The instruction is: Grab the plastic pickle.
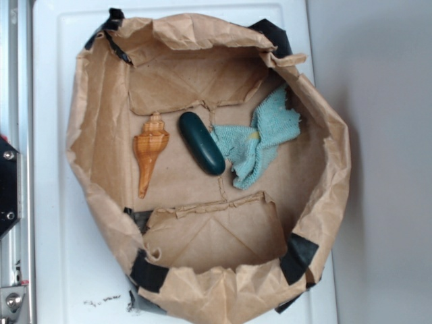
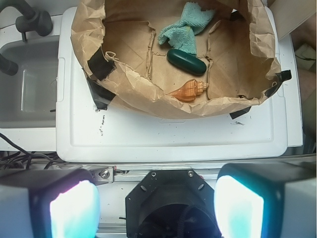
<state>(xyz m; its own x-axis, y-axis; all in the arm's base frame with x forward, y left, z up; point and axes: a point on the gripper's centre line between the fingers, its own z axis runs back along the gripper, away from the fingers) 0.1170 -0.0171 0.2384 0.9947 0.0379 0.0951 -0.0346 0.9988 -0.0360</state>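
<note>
Exterior view: the smooth dark green capsule-shaped plastic pickle (image 1: 201,143) lies on the floor of a crumpled brown paper bag (image 1: 101,175) on the white table (image 1: 54,236), between a tan-orange spiral seashell (image 1: 150,152) and a light blue terry cloth (image 1: 260,142), which it touches. No arm is over the bag.

Wrist view: the gripper (image 2: 157,203) hangs well back from the bag, jaws spread wide and empty. The pickle lies untouched; approach, descent and grasp all remain.

dark green pickle (image 1: 201,143); tan-orange seashell (image 1: 150,154); light blue cloth (image 1: 262,138).
</note>
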